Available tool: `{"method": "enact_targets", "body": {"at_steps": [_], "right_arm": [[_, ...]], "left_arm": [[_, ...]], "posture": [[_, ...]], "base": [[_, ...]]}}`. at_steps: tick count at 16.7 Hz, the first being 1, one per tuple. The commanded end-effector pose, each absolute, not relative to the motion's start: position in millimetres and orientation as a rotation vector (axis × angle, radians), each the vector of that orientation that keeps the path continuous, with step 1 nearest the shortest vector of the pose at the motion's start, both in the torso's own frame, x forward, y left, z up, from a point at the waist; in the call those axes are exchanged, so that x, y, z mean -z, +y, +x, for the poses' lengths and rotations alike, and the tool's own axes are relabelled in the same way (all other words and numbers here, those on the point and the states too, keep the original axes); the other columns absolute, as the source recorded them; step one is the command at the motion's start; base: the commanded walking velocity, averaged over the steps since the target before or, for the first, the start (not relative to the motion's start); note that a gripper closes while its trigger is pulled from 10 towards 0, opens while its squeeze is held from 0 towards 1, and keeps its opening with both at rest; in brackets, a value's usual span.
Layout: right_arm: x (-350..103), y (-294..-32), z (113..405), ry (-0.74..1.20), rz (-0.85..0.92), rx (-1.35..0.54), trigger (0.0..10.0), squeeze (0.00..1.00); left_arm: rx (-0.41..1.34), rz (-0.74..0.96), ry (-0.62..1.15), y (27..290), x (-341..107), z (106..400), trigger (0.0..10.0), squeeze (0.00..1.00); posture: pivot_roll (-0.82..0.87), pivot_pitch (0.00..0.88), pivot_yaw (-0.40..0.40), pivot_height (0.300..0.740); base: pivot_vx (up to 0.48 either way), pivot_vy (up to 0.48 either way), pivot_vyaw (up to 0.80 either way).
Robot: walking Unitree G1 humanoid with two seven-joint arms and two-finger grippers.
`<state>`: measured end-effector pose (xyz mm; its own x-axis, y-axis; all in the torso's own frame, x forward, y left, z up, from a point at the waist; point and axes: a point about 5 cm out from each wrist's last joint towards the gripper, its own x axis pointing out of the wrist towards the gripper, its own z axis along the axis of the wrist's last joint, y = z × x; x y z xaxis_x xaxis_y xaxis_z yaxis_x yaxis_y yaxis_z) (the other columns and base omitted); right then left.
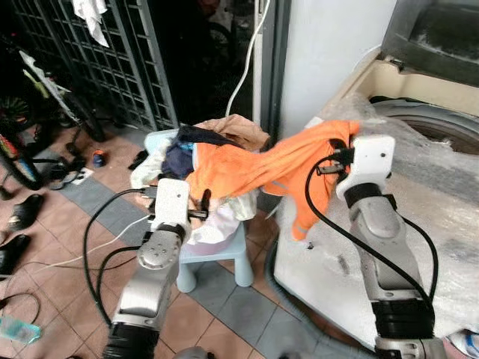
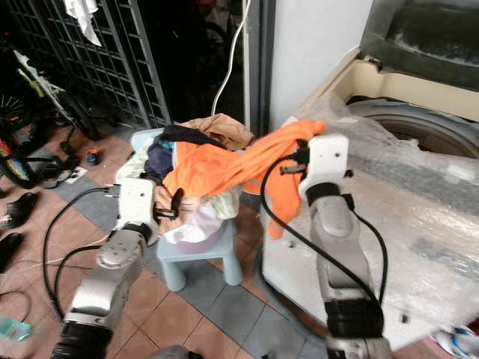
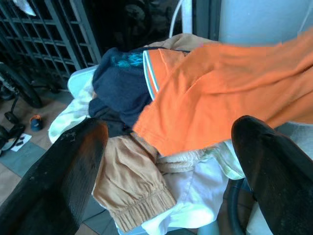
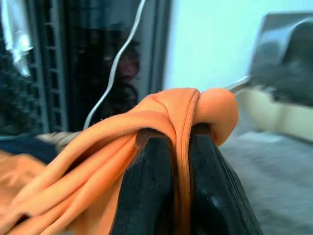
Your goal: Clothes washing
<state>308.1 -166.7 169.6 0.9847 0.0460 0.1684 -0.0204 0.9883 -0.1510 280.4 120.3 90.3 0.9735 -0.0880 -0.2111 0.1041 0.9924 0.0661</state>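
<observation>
I see orange shirt (image 1: 247, 168) | navy garment (image 3: 120, 85), teal print, at its 9 o'clock | tan trousers (image 3: 129, 178) | light-blue stool (image 1: 224, 258) | terracotta, grey floor tiles (image 1: 67, 224)

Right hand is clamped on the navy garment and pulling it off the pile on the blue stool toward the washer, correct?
Not quite: the right hand is clamped on the orange garment, as the right wrist view shows. The navy garment lies in the pile on the blue plastic stool. The rest stands.

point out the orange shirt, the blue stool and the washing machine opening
orange shirt (image 1: 224, 168), left eye view, on its body over the pile
blue stool (image 1: 244, 268), left eye view, on its front leg
washing machine opening (image 1: 441, 127), left eye view, on its round rim
</observation>
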Motion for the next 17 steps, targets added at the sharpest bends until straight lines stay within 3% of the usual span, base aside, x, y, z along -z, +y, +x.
{"method": "enact_targets", "body": {"at_steps": [1,7,10,17], "right_arm": [[-176.9,-168.5,310.2,-0.201,-0.155,-0.015,10.0,0.00],[-170.1,-166.3,309.5,-0.177,-0.145,-0.013,10.0,0.00],[-168.3,-165.9,310.4,-0.172,-0.142,-0.016,10.0,0.00],[-172.7,-145.3,312.6,-0.203,-0.136,-0.168,10.0,0.00]], "left_arm": [[0.098,0.082,0.195,122.2,-92.9,282.6,10.0,0.00],[0.110,0.080,0.195,121.0,-92.2,281.8,10.0,0.00],[0.110,0.075,0.188,121.2,-92.5,281.6,10.0,0.00],[0.081,0.032,0.184,126.6,-94.1,283.0,10.0,0.00]], "posture": [[-0.05,0.000,0.080,0.740],[-0.05,0.000,0.077,0.740],[-0.05,0.000,0.074,0.740],[-0.05,0.000,0.079,0.740]], "base": [[0.000,0.000,-0.80],[0.000,-0.281,-0.80],[0.000,0.000,-0.65],[0.000,0.046,0.00]]}}
